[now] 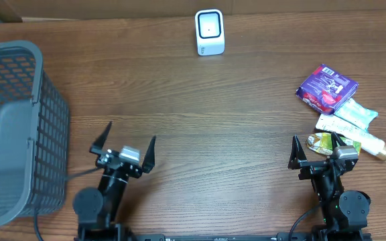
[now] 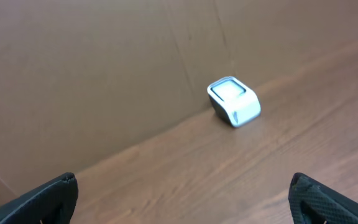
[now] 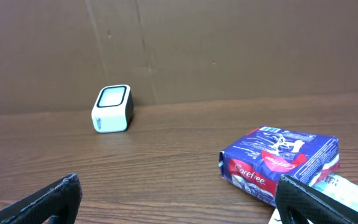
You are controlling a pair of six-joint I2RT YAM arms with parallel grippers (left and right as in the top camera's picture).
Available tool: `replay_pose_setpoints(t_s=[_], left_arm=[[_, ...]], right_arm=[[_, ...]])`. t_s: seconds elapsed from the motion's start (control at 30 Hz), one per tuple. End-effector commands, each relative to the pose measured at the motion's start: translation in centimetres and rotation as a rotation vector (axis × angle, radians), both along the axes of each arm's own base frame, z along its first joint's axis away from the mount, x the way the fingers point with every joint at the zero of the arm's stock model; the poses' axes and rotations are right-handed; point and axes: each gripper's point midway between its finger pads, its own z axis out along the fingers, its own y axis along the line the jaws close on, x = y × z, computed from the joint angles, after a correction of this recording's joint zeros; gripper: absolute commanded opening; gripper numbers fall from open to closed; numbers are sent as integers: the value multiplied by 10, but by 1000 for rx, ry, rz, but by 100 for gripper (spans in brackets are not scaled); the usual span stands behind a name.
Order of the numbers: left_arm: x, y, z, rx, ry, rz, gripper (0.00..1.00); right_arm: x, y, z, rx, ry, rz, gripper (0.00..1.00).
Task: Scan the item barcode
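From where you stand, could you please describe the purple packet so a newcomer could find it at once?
On the brown wooden table, find the cluster of goods near the right edge. The glossy purple packet lies at its far end, farthest from the robot; it alone is dark purple with white print, its neighbours being a pale blue packet, a white tube and a yellow-green packet.

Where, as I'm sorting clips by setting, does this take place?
Probably a mock shop checkout on a brown wooden table: a small white barcode scanner, a grey plastic mesh basket and a purple wrapped pack.
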Motion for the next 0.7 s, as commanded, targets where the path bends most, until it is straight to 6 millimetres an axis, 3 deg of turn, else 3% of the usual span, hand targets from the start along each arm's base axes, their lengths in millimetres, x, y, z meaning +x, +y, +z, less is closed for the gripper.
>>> replay_pose_setpoints(t_s=[0.0, 0.27, 0.43, 0.67], left_arm=[[-5, -1, -18, 89, -37, -1, 99], [-9, 6, -59, 97, 96, 35, 100], [-10, 13, -43, 45, 43, 85, 100], [-10, 14, -46, 45, 52, 89, 100]], right_arm=[[0, -1, -1, -4, -7, -7, 100], [0, -1, -1, -4, -7, -6, 100], [0, -1, -1, -4, -7, -6, 100], [0, -1, -1, -4, -7, -7, 100]])
